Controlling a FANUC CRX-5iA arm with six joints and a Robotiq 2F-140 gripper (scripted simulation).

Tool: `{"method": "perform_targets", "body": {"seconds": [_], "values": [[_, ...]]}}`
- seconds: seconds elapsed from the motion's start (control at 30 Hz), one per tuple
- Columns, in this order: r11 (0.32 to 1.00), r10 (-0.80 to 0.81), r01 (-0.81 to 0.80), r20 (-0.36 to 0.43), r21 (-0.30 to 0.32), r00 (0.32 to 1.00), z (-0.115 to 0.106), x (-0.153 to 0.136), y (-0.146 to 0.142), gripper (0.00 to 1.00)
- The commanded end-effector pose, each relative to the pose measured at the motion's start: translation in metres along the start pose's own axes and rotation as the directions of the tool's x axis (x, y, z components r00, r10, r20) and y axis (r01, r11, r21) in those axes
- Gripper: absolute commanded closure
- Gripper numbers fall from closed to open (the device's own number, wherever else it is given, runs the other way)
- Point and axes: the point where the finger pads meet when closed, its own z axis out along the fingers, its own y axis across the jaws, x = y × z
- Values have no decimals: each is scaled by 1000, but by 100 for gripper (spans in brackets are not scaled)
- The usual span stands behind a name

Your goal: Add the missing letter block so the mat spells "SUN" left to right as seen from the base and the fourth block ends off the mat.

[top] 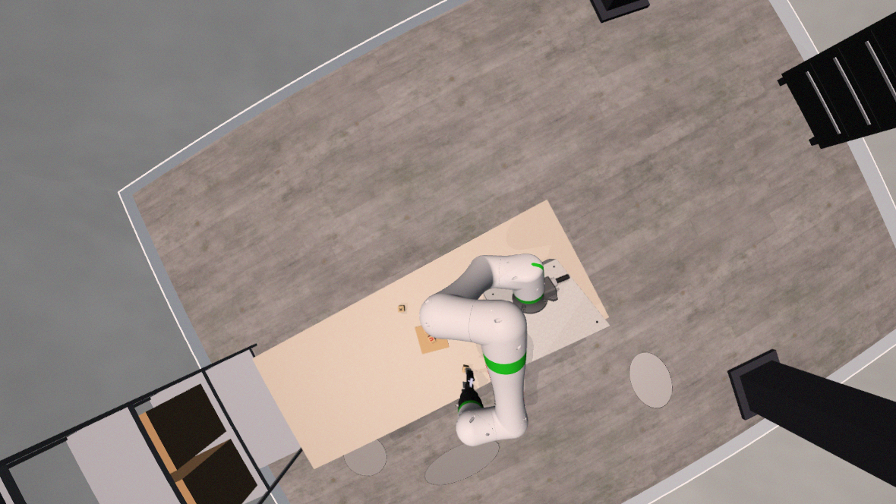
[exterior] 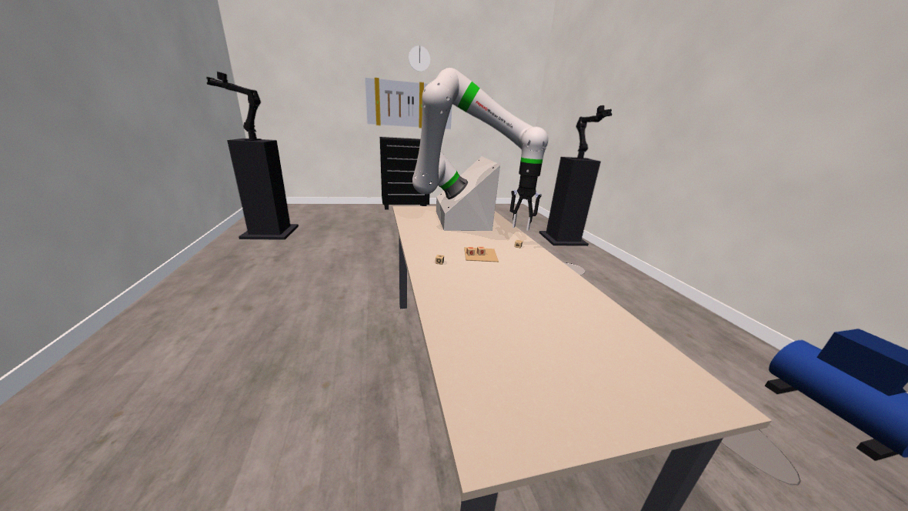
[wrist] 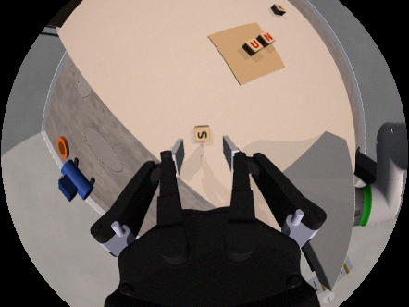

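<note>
U and N blocks [wrist: 259, 42] already on mat [wrist: 233, 56], S block [wrist: 201, 133] off mat on table [exterior: 545, 355], gripper [wrist: 204, 153] above it, fingers half-narrowed, pinching nothing; pick, place left of U all left; fourth block [wrist: 278, 8] already off mat

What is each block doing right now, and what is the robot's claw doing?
S block: on the table, off the mat, letter up, not gripped.
U block: on the mat, letter up.
N block: on the mat, next to U.
Fourth block: off the mat.
Gripper: partly open, holding nothing, above S.
</note>
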Motion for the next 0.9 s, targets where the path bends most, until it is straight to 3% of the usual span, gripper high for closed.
{"method": "perform_targets", "body": {"seconds": [0.0,0.87], "values": [[1000,0,0,0,0,1000,0,0,0,60],[1000,1,-1,-2,1,1000,10,0,0,60]]}}
